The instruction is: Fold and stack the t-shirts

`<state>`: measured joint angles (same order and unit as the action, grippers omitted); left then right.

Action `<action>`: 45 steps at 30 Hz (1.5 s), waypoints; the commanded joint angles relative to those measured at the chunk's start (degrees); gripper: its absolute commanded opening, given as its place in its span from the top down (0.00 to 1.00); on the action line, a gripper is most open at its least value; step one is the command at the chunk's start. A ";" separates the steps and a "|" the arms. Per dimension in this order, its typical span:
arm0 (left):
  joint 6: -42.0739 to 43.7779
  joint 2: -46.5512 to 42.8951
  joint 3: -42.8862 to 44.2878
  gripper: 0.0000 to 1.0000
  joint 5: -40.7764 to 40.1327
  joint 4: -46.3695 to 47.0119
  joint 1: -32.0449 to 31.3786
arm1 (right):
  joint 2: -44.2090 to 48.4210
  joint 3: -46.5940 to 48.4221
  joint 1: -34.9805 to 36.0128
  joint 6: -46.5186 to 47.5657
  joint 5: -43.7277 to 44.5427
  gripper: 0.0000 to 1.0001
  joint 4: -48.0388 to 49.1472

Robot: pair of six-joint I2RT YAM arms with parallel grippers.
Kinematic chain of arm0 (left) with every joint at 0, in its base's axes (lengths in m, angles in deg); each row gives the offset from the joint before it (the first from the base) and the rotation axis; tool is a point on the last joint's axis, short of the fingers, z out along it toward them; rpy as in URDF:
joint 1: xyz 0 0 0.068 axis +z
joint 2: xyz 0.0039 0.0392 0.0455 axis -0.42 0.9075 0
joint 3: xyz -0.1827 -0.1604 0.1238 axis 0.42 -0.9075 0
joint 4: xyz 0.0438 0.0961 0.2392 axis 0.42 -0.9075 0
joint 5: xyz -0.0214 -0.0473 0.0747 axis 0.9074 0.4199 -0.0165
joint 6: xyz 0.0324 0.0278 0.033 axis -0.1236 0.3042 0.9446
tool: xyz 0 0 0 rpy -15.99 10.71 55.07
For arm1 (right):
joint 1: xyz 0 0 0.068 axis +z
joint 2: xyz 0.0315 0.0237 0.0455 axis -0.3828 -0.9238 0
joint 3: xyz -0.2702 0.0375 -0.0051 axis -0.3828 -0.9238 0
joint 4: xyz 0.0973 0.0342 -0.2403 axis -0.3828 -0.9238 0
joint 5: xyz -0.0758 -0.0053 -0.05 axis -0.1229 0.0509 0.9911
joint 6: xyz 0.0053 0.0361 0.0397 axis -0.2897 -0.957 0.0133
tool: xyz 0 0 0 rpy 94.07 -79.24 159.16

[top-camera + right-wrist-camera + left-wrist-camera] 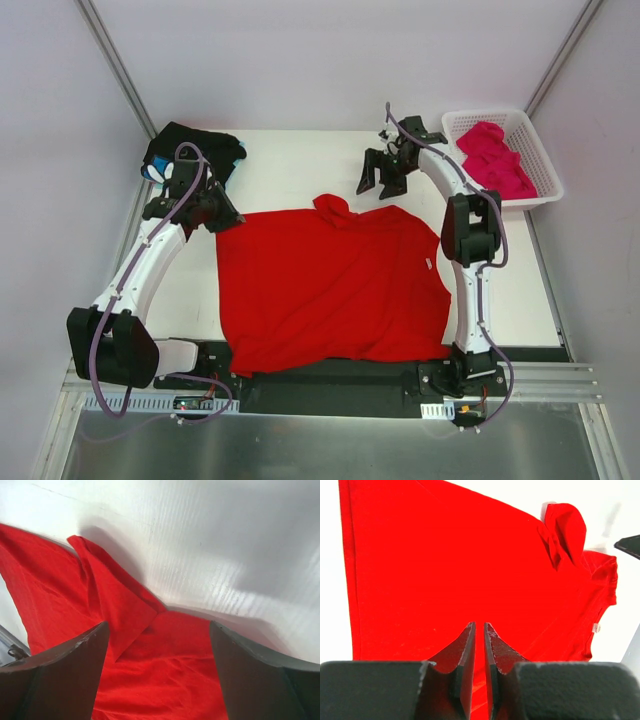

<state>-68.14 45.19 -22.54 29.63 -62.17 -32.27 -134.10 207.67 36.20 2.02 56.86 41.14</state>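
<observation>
Red t-shirt (330, 285): spread out and mostly flat in the middle of the table (290, 160), between the two arms. Its near hem reaches the dark base strip (330, 380) at the table's near edge. Shallow wrinkles run across the cloth.
Bunched flap (335, 207): sits at the red shirt's far edge, where a piece of cloth is folded over on itself and slightly raised. It throws a shadow on the white surface behind it.
White tag (427, 264): small, on the red cloth close to its right edge.
Left tool (220, 217): at the red shirt's far left corner. The fingers are narrow, almost together. In the wrist view red cloth shows in the slit between them, but they are well above the shirt and hold nothing.
Right tool (383, 183): over bare table just beyond the flap and apart from the cloth. The fingers stand wide with nothing gripped. Its wrist view looks down on the flap and the shirt below it.
Black t-shirt (195, 145): a crumpled heap in the far left corner of the table, with blue and white print showing at its left side. It lies close behind the left arm's wrist; cannot tell whether it touches the red one.
Magenta-pink t-shirt (495, 160): crumpled inside the white lattice basket (547, 165), which stands at the far right corner, well apart from the red shirt.
</observation>
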 commanded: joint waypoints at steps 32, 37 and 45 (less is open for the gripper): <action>-0.18 -2.74 0.24 0.90 1.65 -1.69 -0.20 | 13.79 3.25 9.67 1.00 -1.77 0.99 -9.14; -0.62 -4.32 -0.82 0.90 1.56 -1.51 -0.55 | 24.33 -17.73 15.30 0.30 -2.91 0.99 -3.81; -0.45 -5.12 -0.64 0.90 1.74 -1.60 -0.82 | 33.85 -48.77 28.75 -1.80 4.74 0.87 4.55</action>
<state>-68.34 41.63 -23.39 30.72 -63.57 -32.41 -101.25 167.95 61.93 1.21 56.56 43.13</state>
